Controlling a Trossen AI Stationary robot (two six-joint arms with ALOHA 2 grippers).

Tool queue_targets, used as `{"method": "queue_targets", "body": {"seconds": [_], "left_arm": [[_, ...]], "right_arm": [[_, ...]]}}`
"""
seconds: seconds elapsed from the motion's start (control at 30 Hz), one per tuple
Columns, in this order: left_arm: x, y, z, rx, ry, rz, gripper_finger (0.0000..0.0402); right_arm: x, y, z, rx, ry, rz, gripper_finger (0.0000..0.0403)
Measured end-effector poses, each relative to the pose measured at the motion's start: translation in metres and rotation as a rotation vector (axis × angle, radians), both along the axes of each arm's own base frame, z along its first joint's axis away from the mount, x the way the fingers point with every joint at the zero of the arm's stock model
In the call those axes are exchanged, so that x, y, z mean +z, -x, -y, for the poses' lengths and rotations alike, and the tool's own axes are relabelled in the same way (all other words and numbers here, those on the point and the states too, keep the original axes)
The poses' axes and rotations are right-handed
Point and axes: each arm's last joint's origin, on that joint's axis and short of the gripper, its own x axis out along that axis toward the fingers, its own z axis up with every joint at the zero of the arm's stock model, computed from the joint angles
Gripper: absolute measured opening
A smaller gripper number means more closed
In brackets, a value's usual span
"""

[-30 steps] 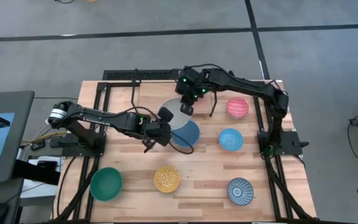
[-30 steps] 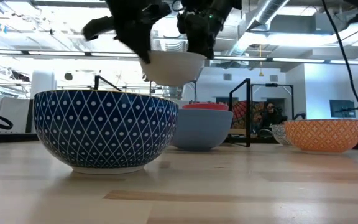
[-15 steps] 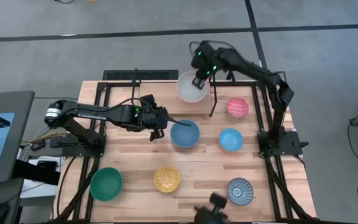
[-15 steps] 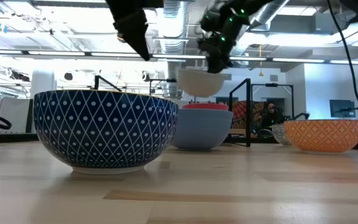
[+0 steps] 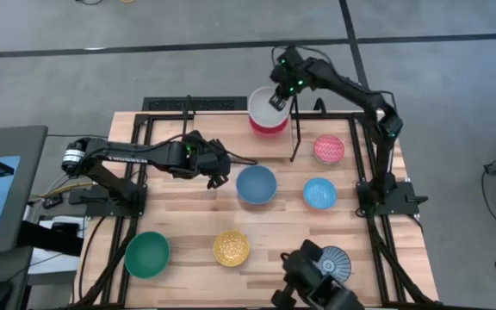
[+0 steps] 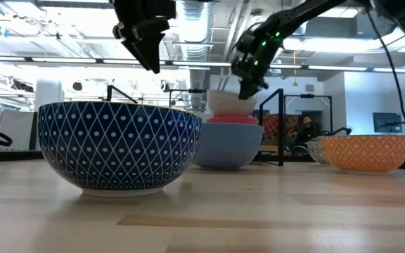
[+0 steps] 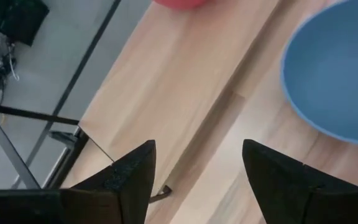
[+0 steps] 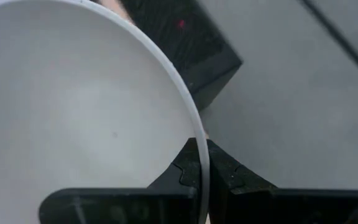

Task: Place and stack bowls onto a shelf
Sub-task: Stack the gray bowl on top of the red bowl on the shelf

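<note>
My right gripper (image 5: 275, 100) is over the shelf (image 5: 222, 131) at the table's far side, shut on a white bowl (image 5: 263, 107). The white bowl sits right above a red-orange bowl (image 5: 269, 128) that stands on the shelf. I cannot tell whether the two touch. My left gripper (image 5: 217, 177) hangs open and holds nothing, just left of a blue bowl (image 5: 256, 185) that rests base-down on the table. In the left wrist view the open fingers (image 7: 132, 177) frame the shelf's plank (image 7: 185, 74), with the blue bowl (image 7: 337, 74) off to one side. My right gripper pinches the white bowl's rim (image 8: 197, 152), one finger inside the bowl and one outside, on the bowl's right side (image 5: 274, 96). The fingers come from above, slanting down. The bowl stays upright, mouth up, just over the red-orange bowl (image 6: 232, 120).
On the table stand a pink-red patterned bowl (image 5: 329, 149), a light blue bowl (image 5: 319, 193), a teal bowl (image 5: 147, 254), a yellow patterned bowl (image 5: 231, 248) and a striped bowl (image 5: 337, 261). A dark device (image 5: 310, 277) at the near edge partly covers the striped bowl. The shelf's black wire leg (image 5: 294, 142) stands nearby.
My right gripper has carried the white bowl from above the blue bowl toward the far edge and down over the red-orange bowl. My left gripper has let go of the white bowl and drawn back toward the table's left. A dark device has come in at the near edge.
</note>
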Motion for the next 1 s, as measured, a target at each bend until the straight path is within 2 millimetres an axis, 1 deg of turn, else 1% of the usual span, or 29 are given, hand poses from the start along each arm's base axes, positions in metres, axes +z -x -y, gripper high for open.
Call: {"method": "queue_targets", "body": {"seconds": [0.07,0.17,0.23,0.4,0.6,0.7,0.83,0.9,1.0], "left_arm": [[0.000,0.000,0.000,0.010,0.018,0.007,0.0228],[-0.002,0.003,0.001,0.037,0.051,0.005,0.0228],[-0.003,0.004,0.002,0.054,0.080,0.012,0.0228],[-0.003,0.004,0.002,0.085,0.131,0.031,0.0228],[-0.004,0.004,-0.001,0.085,0.166,0.028,0.0228],[-0.004,0.005,-0.003,0.093,0.174,0.025,0.0228],[-0.006,0.007,-0.003,0.125,0.202,0.017,0.0228],[-0.007,0.011,-0.003,0.161,0.214,0.000,0.0228],[-0.009,0.017,-0.003,0.216,0.223,-0.035,0.0228]], "right_arm": [[-0.009,-0.004,-0.002,0.009,-0.030,-0.031,0.0025],[-0.016,-0.008,-0.003,0.017,-0.045,-0.053,0.0027],[-0.020,-0.011,-0.005,0.017,-0.053,-0.074,0.0041],[-0.018,-0.013,-0.008,0.023,-0.055,-0.061,0.0099],[-0.018,-0.009,-0.007,-0.010,-0.080,-0.061,0.0184],[-0.018,-0.009,-0.006,-0.032,-0.089,-0.051,0.0213],[-0.020,-0.010,-0.011,-0.018,-0.109,-0.078,0.0221],[-0.020,-0.009,-0.017,-0.005,-0.124,-0.114,0.0217],[-0.022,-0.013,-0.025,0.032,-0.091,-0.194,0.0208]]}}
